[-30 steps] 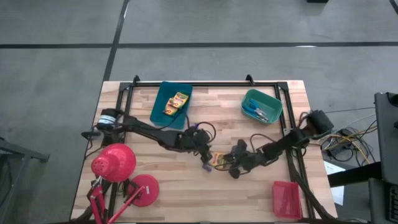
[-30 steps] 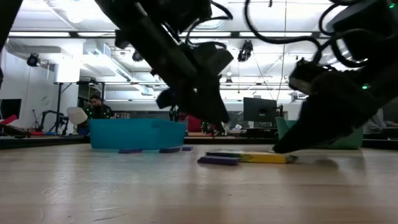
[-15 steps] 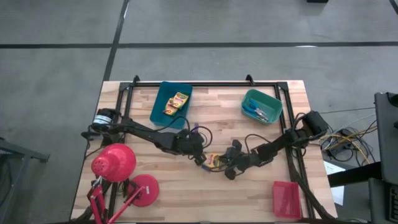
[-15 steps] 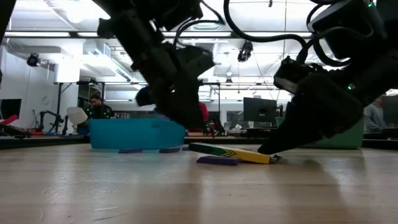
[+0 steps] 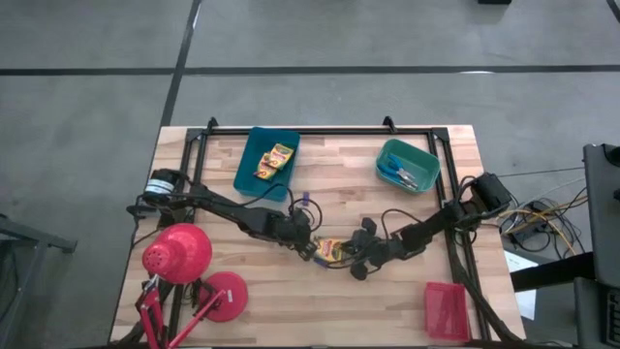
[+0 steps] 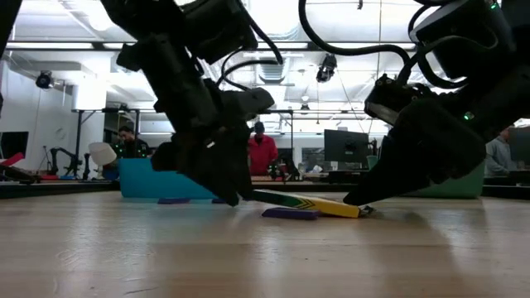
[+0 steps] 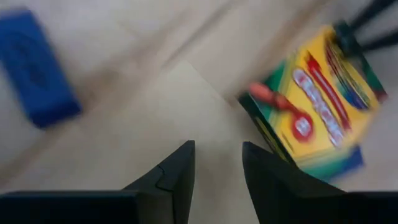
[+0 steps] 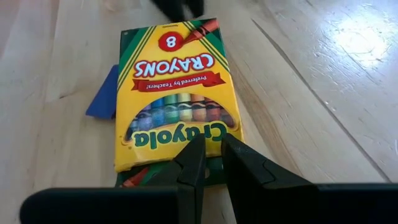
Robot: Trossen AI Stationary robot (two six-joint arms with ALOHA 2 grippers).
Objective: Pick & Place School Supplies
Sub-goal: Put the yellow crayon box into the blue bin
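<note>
A yellow crayon box (image 5: 332,251) lies mid-table between my two grippers, over a purple stick (image 6: 290,213). My right gripper (image 8: 208,146) is shut on the end of the box toward the table's right. My left gripper (image 7: 217,152) stands open at the other, raised end (image 6: 258,196), with nothing between its fingers. Two more crayon boxes (image 5: 274,161) lie in the blue tray (image 5: 254,145). Scissors (image 5: 399,173) lie in the teal tray (image 5: 426,160). Another purple stick (image 5: 305,202) rests flat on the wood. My right gripper pinches the box's top end (image 8: 186,163), by the brand name, between its two fingers. It comes slanting down from the table's right, the fingers along the box. The held end is low at the table and the far end is raised. My left gripper stands beside the raised end; I cannot tell whether it touches.
A red desk lamp (image 5: 179,254) stands at the near left corner. A red tray (image 5: 446,310) sits at the near right. A black frame rail (image 5: 320,131) runs around the work area. Purple sticks (image 6: 174,199) lie in front of the blue tray.
My left gripper has come down toward the table's near edge, onto the box's left end, rolling about its own axis. The box, flat a second ago, now has its left end raised while the end in my right gripper stays low.
</note>
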